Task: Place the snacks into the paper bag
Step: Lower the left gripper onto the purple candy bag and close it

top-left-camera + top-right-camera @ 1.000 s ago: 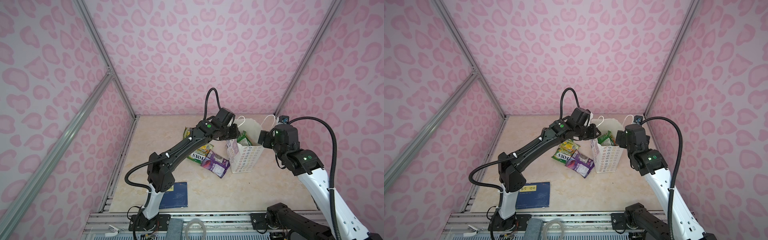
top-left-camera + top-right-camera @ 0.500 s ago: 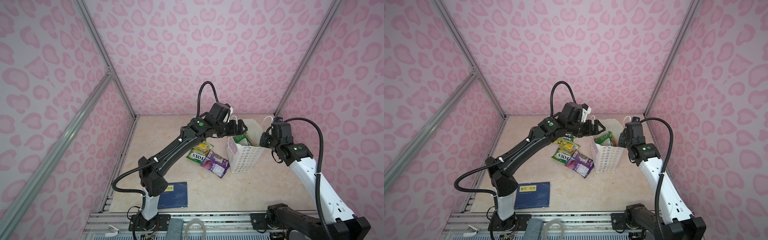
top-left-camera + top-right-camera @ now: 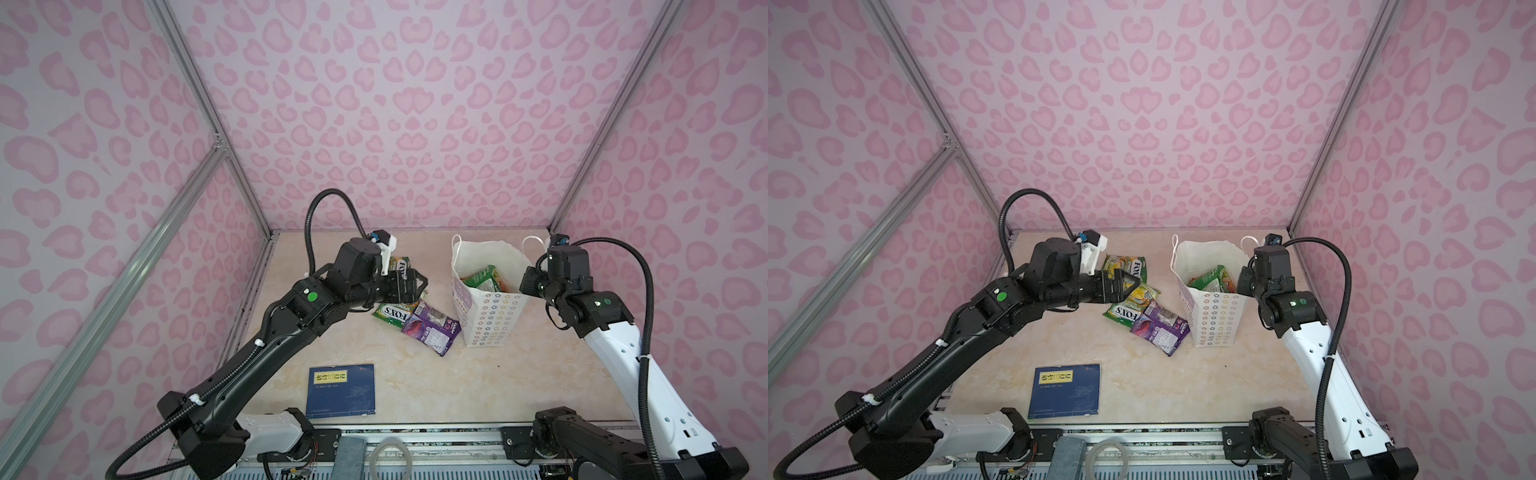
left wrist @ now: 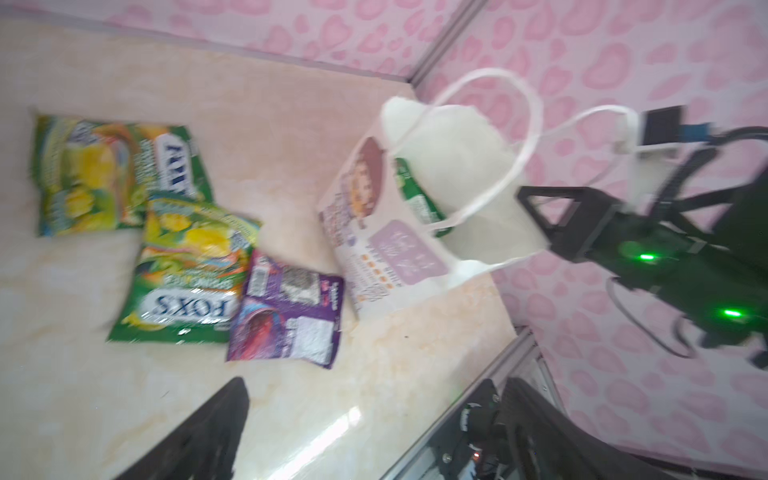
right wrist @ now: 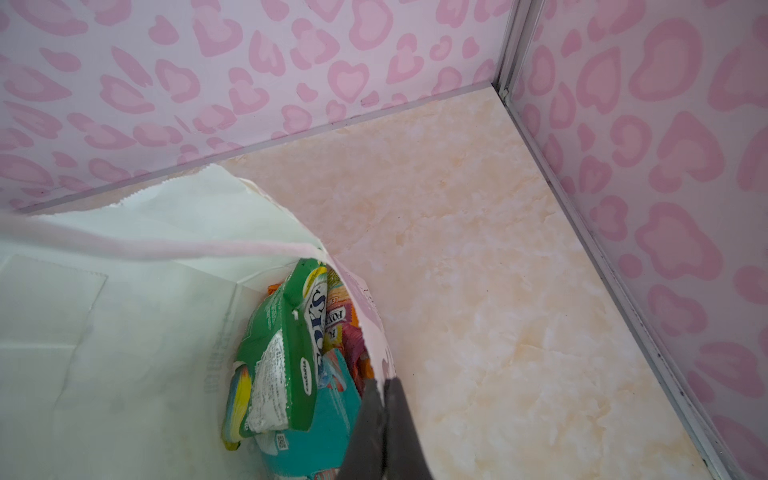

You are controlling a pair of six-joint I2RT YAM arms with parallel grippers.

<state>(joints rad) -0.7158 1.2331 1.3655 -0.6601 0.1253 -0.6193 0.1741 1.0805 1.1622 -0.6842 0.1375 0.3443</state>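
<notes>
The paper bag [image 3: 486,320] stands upright holding green, orange and teal snacks [image 5: 291,353]; right fingers [image 5: 368,428] pinch its rim, left fingers [image 4: 208,432] are spread.

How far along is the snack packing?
Done: several packets, green, orange and teal, sit inside the paper bag. In hand: right end effector pinches the bag's rim; left end effector is open, empty. Left: two green-yellow FOX'S packets and one purple packet on the table.

It was a lab robot booth: heart-print panels [image 3: 395,104] in aluminium framing [image 3: 194,87] walled a marble-look desk [image 3: 478,382] fronted by a left arm [image 3: 266,353] and right arm [image 3: 623,353].
</notes>
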